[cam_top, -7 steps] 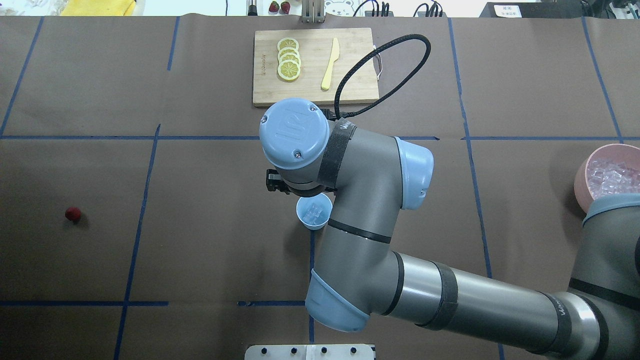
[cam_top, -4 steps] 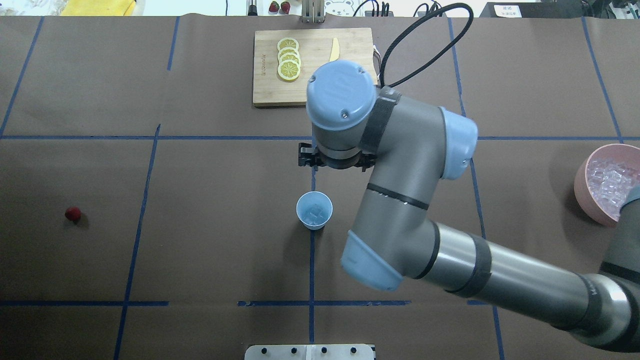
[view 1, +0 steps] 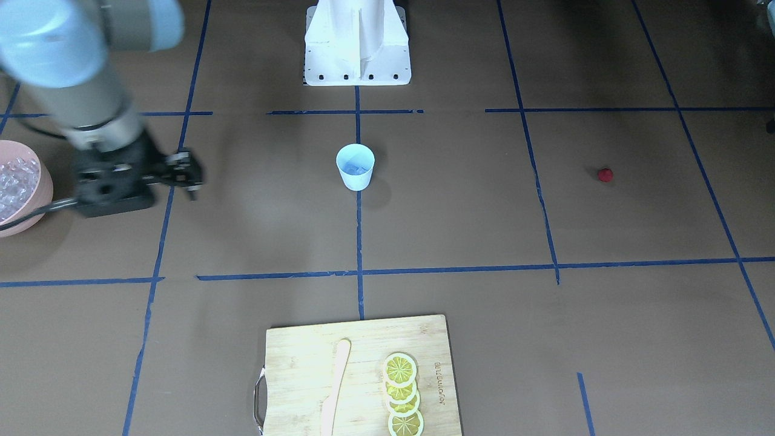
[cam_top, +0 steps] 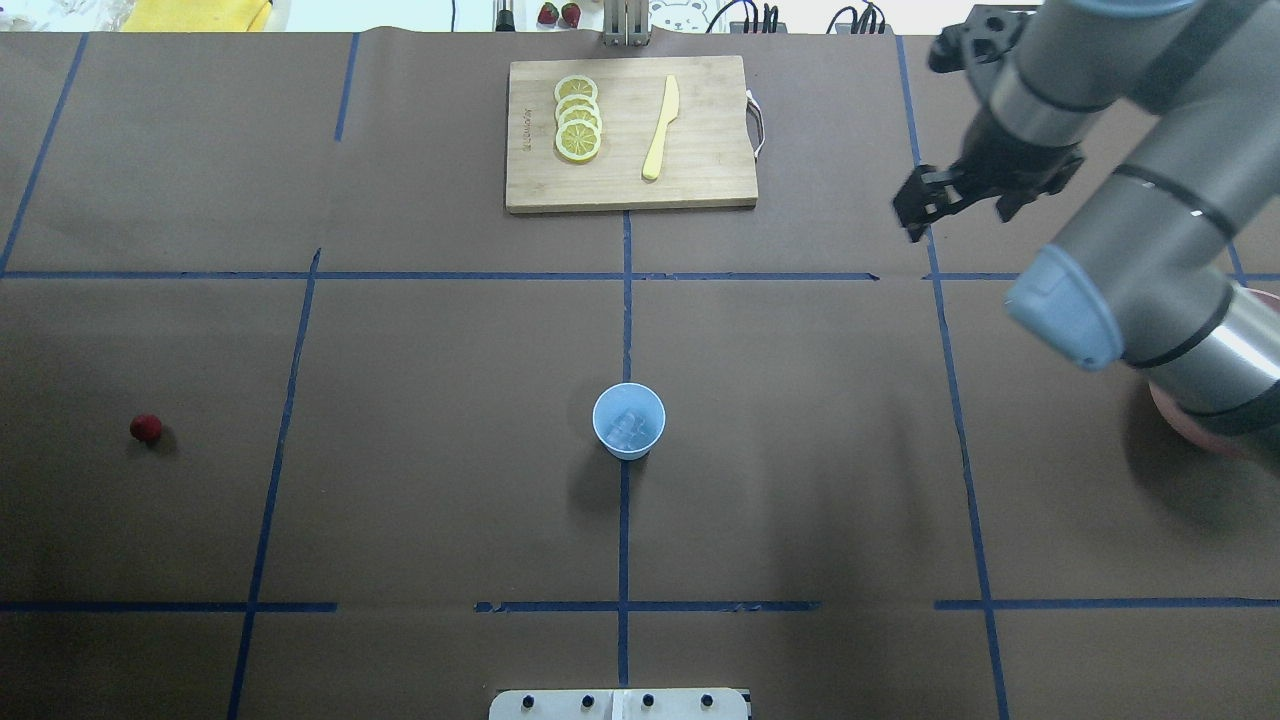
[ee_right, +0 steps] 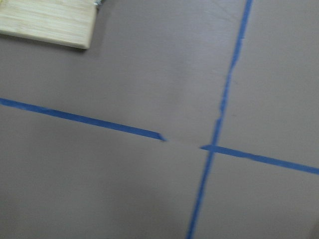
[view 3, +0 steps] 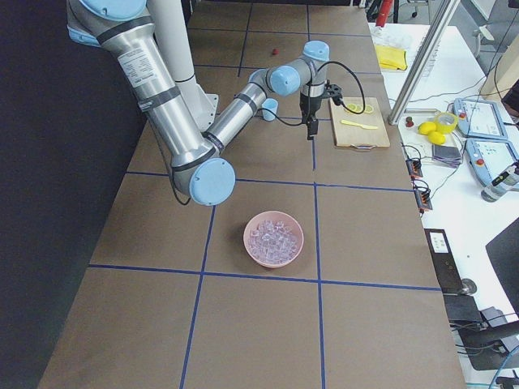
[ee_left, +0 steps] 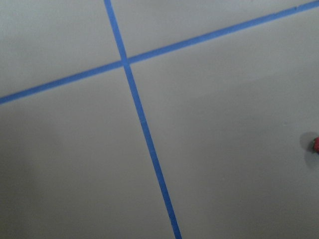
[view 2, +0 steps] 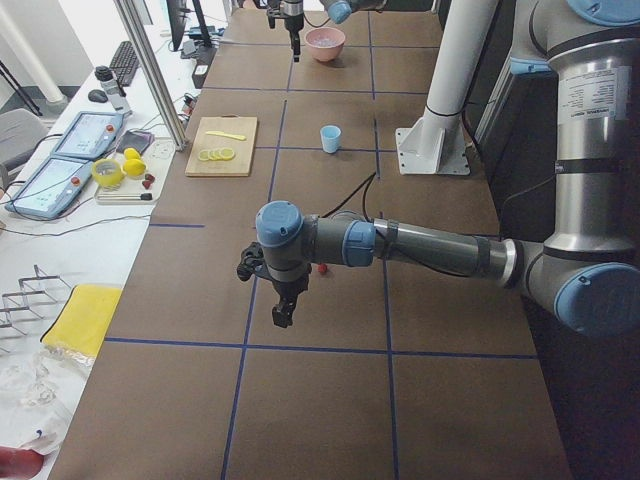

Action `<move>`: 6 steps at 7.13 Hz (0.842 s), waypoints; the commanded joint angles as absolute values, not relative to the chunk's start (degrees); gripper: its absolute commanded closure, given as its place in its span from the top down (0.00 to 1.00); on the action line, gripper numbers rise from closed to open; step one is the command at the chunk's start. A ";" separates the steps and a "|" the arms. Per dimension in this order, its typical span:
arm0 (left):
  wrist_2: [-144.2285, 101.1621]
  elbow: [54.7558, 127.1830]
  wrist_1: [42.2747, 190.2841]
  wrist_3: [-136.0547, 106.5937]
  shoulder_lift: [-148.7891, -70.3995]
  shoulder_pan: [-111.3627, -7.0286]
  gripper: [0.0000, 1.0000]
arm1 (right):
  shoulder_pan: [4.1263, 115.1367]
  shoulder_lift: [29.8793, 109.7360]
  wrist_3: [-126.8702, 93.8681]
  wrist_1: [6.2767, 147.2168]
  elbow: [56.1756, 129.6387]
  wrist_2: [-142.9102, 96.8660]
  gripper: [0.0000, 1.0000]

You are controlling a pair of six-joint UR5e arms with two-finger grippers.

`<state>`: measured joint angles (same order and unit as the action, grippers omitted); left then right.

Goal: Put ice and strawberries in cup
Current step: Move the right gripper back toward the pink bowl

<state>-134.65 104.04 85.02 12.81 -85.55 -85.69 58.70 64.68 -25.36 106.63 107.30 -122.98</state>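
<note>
Ice (cam_top: 626, 428) lies in the cup (cam_top: 629, 452) in the overhead view. The cup stands at 8 o'clock from the right end effector (cam_top: 912, 208), well apart. The strawberry (cam_top: 146, 429) lies at 9 o'clock from the cup, far off. The cutting board (cam_top: 700, 160) has a small mark on its left side, too tiny to read. I cannot tell if the right end effector is released or clenched. It hangs over the desk (cam_top: 400, 400).

From the front, the cup (view 1: 355, 180) is at 3 o'clock from the right end effector (view 1: 189, 175). The strawberry (view 1: 604, 175) is farther the same way. The pink bowl (view 1: 43, 175) of ice (view 1: 12, 181) is at 9 o'clock, near it.

From the left side, the strawberry (view 2: 322, 268) peeks out at 1 o'clock, just beside the left end effector (view 2: 283, 308). The cup (view 2: 330, 138) is at 12 o'clock, well apart. I cannot tell if this end effector is released or clenched.

From the right side, the cup (view 3: 267, 112) is at 10 o'clock from the right end effector (view 3: 310, 130). The pink bowl (view 3: 274, 262) is at 6 o'clock.

The left wrist view shows a bit of the strawberry (ee_left: 316, 144) at its 3 o'clock edge. The right wrist view shows a corner of the cutting board (ee_right: 45, 25) at 11 o'clock.
</note>
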 commanded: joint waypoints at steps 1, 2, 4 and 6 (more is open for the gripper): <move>-134.56 103.54 90.40 12.83 -86.57 -85.61 1.00 | 73.41 74.76 -1.75 106.70 107.49 -129.96 0.99; -134.91 103.54 92.88 12.83 -86.75 -85.61 1.00 | 77.65 79.41 5.12 106.79 107.49 -130.51 0.99; -135.00 104.24 93.77 3.84 -88.23 -85.43 1.00 | 86.17 88.03 16.54 106.61 107.31 -129.99 0.99; -134.13 104.15 98.68 0.90 -88.33 -78.62 1.00 | 89.73 94.63 22.85 106.61 107.49 -130.25 0.99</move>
